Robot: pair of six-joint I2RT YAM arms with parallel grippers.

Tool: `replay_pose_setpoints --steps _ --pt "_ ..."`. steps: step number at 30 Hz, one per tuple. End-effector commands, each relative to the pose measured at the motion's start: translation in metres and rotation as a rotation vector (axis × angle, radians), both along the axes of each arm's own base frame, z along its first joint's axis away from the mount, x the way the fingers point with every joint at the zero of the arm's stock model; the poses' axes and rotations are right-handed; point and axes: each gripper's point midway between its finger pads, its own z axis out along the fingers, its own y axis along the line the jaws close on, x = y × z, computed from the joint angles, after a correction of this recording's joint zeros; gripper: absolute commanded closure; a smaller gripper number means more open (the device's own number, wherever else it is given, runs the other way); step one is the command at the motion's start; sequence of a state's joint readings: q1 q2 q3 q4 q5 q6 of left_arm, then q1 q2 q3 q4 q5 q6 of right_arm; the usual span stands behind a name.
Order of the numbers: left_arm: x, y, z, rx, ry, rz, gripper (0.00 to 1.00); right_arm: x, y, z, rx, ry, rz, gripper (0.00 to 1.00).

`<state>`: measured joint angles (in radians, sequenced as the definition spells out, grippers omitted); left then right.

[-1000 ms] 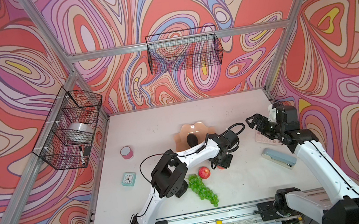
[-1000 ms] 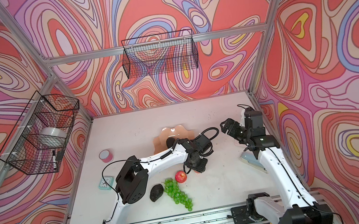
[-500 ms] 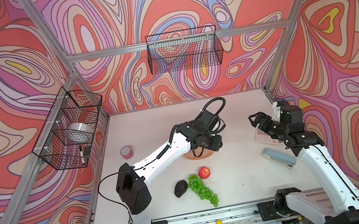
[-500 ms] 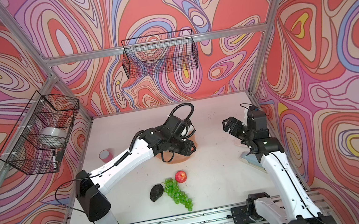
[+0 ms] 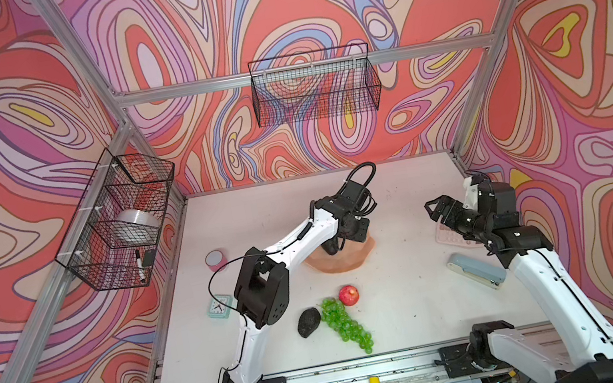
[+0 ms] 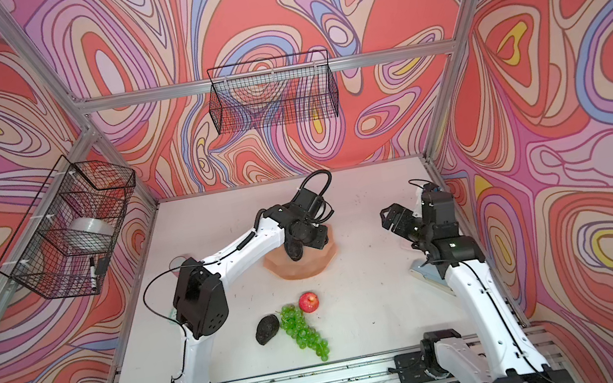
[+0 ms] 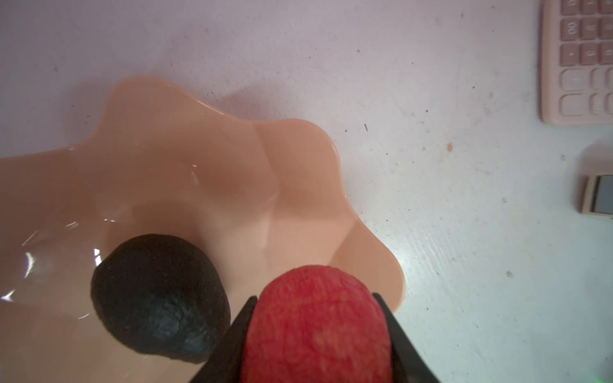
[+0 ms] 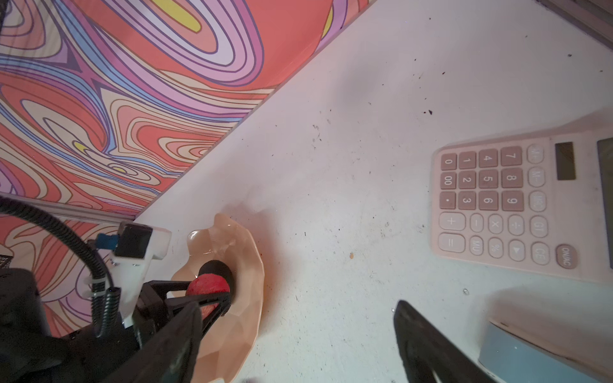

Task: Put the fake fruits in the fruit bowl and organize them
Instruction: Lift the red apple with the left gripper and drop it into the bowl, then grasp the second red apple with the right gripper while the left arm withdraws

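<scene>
Top views: left pincer is over the fruit bowl, w/ a dark avocado in the bowl just under it. Well apart from this pincer, toward the front edge of the bench, lie a red apple, the green grapes and a second avocado, close together; grapes touch this avocado. Right pincer hangs at the far right, jaws wide, nothing between them.

Left wrist view: the pincer holds an apple between both jaws, above the bowl's edge. Avocado lies inside the bowl, just beside the held apple.

Right wrist view: jaws wide apart, empty. A pink calculator and a blue stapler are near this pincer on the bench; the bowl w/ the left pincer is further off.
</scene>
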<state>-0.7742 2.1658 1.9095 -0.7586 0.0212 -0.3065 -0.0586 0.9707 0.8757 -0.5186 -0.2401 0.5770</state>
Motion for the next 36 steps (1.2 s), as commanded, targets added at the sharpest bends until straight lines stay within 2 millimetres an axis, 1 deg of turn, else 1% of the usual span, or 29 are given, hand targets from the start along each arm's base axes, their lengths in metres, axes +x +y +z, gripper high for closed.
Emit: replay_pose_setpoints --steps 1,4,7,8,10,11,13,14,16,18,19,20,22,25,28,30,32,33,34,36 --pt "0.016 0.01 -0.008 0.037 -0.02 0.042 0.61 -0.007 0.008 -0.02 0.015 0.057 0.046 0.09" --pt "0.023 0.014 -0.021 0.047 -0.006 0.076 0.56 -0.015 0.015 -0.034 0.007 0.104 0.073 0.1" --pt "0.029 0.016 -0.029 0.043 0.001 0.094 0.52 -0.026 0.021 -0.043 -0.021 0.142 0.09 0.11" --pt "0.031 0.016 -0.03 0.043 -0.001 0.097 0.49 -0.029 0.024 -0.045 -0.032 0.152 0.098 0.11" --pt "0.032 0.016 -0.029 0.039 -0.005 0.098 0.36 -0.035 0.033 -0.048 -0.048 0.17 0.125 0.11" --pt "0.033 0.015 -0.028 0.035 -0.006 0.097 0.29 -0.038 0.041 -0.051 -0.055 0.181 0.146 0.11" --pt "0.033 0.014 -0.024 0.029 -0.014 0.096 0.2 -0.044 0.056 -0.06 -0.068 0.212 0.181 0.12" --pt "0.034 0.014 -0.021 0.025 -0.022 0.095 0.16 -0.048 0.067 -0.065 -0.077 0.229 0.208 0.12" --pt "0.035 0.013 -0.015 0.011 -0.029 0.095 0.11 -0.055 0.086 -0.076 -0.096 0.262 0.248 0.12" --pt "0.033 0.012 -0.006 -0.013 -0.037 0.092 0.08 -0.062 0.107 -0.084 -0.118 0.281 0.294 0.12" --pt "0.033 0.012 0.001 -0.028 -0.046 0.093 0.07 -0.066 0.116 -0.084 -0.123 0.284 0.311 0.13" --pt "0.034 0.011 0.012 -0.054 -0.065 0.093 0.07 -0.07 0.127 -0.086 -0.129 0.29 0.336 0.13" --pt "0.034 0.016 0.033 -0.104 -0.107 0.104 0.06 -0.08 0.15 -0.086 -0.14 0.294 0.38 0.14" --pt "0.037 0.033 0.083 -0.206 -0.205 0.153 0.05 -0.098 0.184 -0.09 -0.167 0.311 0.436 0.14" --pt "0.035 0.065 0.135 -0.279 -0.349 0.222 0.04 -0.115 0.212 -0.102 -0.186 0.349 0.475 0.14" --pt "0.027 0.089 0.167 -0.296 -0.475 0.255 0.02 -0.119 0.227 -0.111 -0.186 0.365 0.488 0.14" --pt "0.017 0.114 0.19 -0.288 -0.581 0.281 0.0 -0.114 0.238 -0.114 -0.18 0.366 0.49 0.14" --pt "0.011 0.131 0.197 -0.254 -0.623 0.306 0.0 -0.111 0.243 -0.116 -0.188 0.369 0.488 0.14" --pt "0.008 0.143 0.207 -0.246 -0.678 0.334 0.0 -0.108 0.246 -0.117 -0.197 0.369 0.482 0.13" --pt "-0.002 0.177 0.213 -0.181 -0.762 0.403 0.0 -0.102 0.255 -0.123 -0.219 0.379 0.486 0.13"
